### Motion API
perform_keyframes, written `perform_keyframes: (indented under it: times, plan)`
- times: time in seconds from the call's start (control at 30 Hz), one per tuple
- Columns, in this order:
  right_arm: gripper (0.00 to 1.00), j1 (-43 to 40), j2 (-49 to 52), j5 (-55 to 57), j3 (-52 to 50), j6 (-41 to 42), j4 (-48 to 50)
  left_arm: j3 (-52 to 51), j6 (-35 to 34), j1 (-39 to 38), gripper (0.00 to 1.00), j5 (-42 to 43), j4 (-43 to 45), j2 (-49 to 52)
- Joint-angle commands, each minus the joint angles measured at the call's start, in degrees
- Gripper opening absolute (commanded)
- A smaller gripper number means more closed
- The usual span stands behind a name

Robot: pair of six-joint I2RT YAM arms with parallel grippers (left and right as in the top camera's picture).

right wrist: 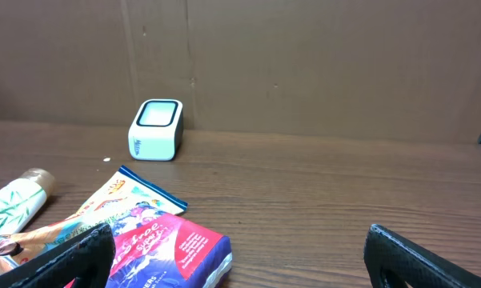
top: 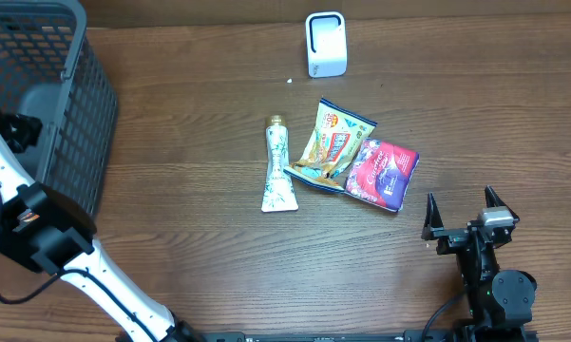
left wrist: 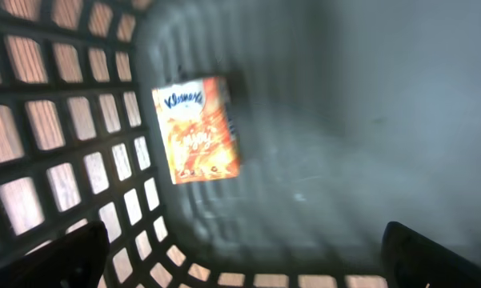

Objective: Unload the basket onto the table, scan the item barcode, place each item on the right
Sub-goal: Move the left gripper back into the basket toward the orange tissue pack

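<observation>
orange box (left wrist: 196,130), white top, in grey basket (left wrist: 344,120), left pincer (left wrist: 244,260) wide, right pincer (right wrist: 240,260) wide

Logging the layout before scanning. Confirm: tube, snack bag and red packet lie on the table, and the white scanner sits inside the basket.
Wrong on one point: the overhead view shows the white scanner standing on the table, outside the basket. The tube, snack bag and red packet lie on the table.

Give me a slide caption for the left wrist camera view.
Open left gripper looking into the grey lattice basket, an orange packet inside near its wall.
</observation>
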Motion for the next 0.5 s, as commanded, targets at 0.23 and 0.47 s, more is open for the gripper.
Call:
perform_keyframes:
  times: [0.23,0.47]
  plan:
    - [1.0,0.3,-0.6,0.2,-0.6,0.2,0.3,-0.1,-5.5,0.7,1.0,-5.4,-2.7,4.8]
    - [1.0,0.3,-0.6,0.2,-0.6,0.2,0.3,-1.6,-5.9,1.2,0.96,-5.5,-1.0,4.8]
